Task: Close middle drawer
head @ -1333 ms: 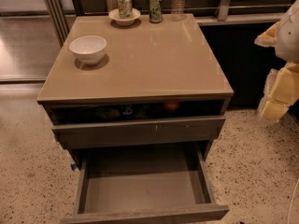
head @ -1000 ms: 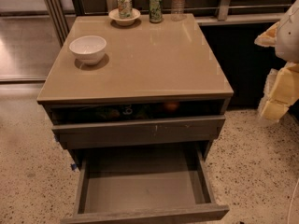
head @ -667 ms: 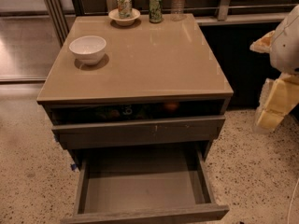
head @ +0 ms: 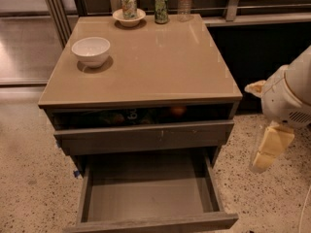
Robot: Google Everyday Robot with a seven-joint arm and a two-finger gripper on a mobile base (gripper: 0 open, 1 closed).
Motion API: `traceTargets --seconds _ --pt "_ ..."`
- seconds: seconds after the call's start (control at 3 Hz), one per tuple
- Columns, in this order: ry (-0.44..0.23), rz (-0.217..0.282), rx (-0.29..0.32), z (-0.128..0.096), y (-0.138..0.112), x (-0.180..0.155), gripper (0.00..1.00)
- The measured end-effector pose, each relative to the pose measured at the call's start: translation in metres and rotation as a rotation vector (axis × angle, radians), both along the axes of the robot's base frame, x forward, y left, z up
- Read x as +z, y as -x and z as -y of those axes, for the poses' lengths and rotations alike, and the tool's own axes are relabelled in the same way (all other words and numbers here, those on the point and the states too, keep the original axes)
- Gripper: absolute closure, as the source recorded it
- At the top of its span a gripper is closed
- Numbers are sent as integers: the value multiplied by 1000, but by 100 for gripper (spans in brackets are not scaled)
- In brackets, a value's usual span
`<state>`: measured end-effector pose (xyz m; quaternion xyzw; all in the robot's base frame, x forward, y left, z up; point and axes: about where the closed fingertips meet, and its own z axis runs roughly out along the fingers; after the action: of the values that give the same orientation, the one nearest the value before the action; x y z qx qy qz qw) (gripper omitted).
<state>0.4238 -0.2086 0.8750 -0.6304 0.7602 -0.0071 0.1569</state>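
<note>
Grey-brown and pulled well out below the counter (head: 155, 67), the middle drawer (head: 150, 195) has not moved, its bare box showing. Only the arm (head: 291, 93) has shifted, swinging a little lower and inward on the right. The gripper (head: 269, 149) hangs beside the cabinet, well apart from the drawer's front. The gripper is open. By my reading the closing push has not yet begun. Counted: two drawers showing, the upper drawer (head: 146, 136) slightly ajar. On the counter stand one white bowl (head: 91, 50), one saucer (head: 129, 17), two cans (head: 161, 7) and one bottle (head: 184, 1).
</note>
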Motion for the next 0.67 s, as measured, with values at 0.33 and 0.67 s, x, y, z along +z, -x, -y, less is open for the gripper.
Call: traceTargets --seconds 0.33,0.67 --pt "-54 -83 0 9 18 -103 0" --pt "-81 -127 -17 19 34 -161 0"
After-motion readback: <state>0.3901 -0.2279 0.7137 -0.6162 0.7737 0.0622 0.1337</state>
